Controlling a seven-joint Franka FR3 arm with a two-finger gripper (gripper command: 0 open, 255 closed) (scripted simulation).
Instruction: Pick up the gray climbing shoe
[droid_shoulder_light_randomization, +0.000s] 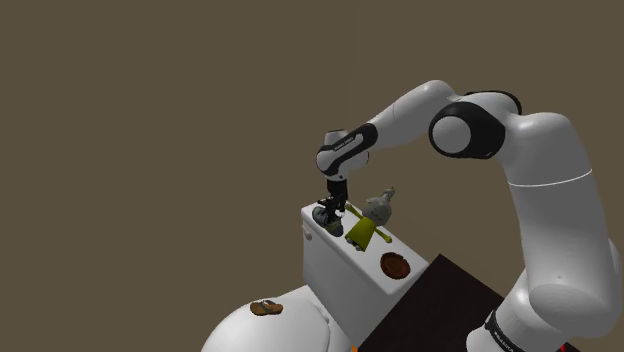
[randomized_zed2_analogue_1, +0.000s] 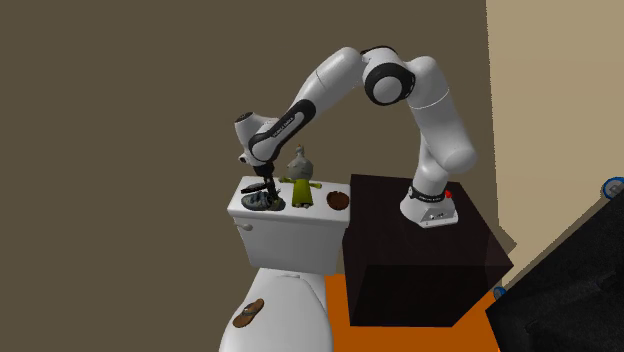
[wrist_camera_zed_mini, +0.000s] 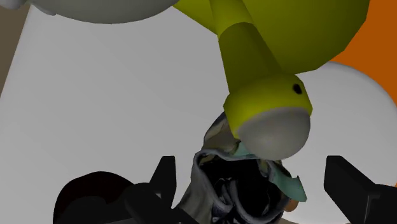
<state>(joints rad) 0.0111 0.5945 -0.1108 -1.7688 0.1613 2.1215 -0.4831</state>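
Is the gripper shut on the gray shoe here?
No: in the wrist view the gripper has its fingers standing wide apart on either side of the gray shoe, not clasping it.

A white toilet tank stands against a plain brown wall. On its flat top is a grey-headed doll in a yellow-green dress. In the shoulder view a small brown bowl sits at four o'clock from the doll, near but apart. At seven o'clock from the tank, a brown sandal lies on the closed white toilet lid. In the second exterior view, orange floor shows at three o'clock of the lid.
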